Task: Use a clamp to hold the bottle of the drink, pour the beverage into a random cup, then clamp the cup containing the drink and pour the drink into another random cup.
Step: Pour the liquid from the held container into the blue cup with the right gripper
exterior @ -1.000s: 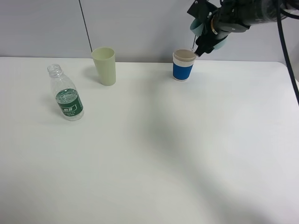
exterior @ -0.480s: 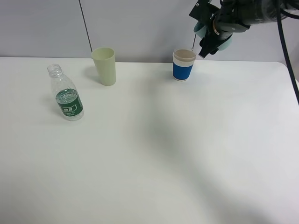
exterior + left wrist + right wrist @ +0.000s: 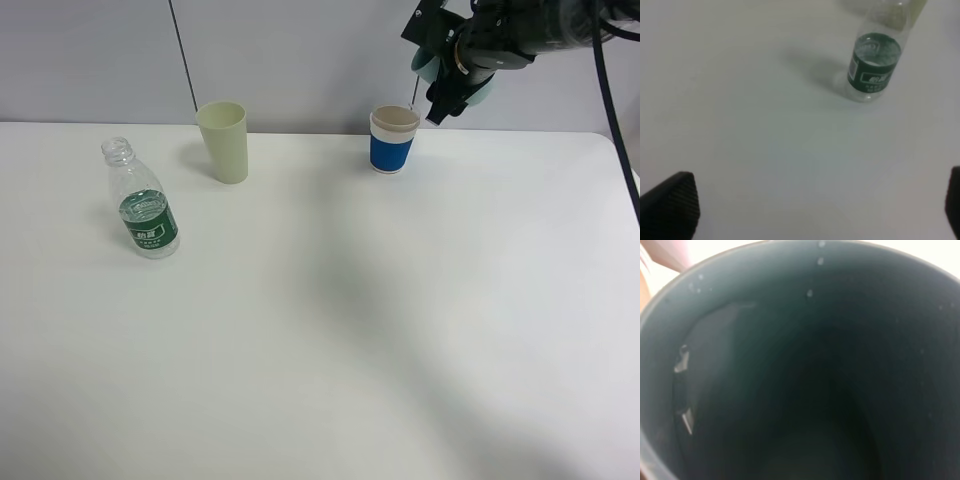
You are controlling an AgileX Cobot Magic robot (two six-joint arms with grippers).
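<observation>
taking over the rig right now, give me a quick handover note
Left end effector: open, empty, over bare table short of the bottle.
Right end effector: shut on the teal cup, apparently tipped above the blue cup.
The bottle stands uncapped on the left, with the green cup upright behind it.
Done: the bottle pour, judging by droplets inside the teal cup.
Left: finish the cup-to-cup pour and set the teal cup down.

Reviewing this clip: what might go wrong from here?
The right pincer holds the teal cup tilted just above the blue cup, its tip close to the rim; a sideways move might knock the blue cup over. Droplets clinging inside the teal cup may fall on the table.
</observation>
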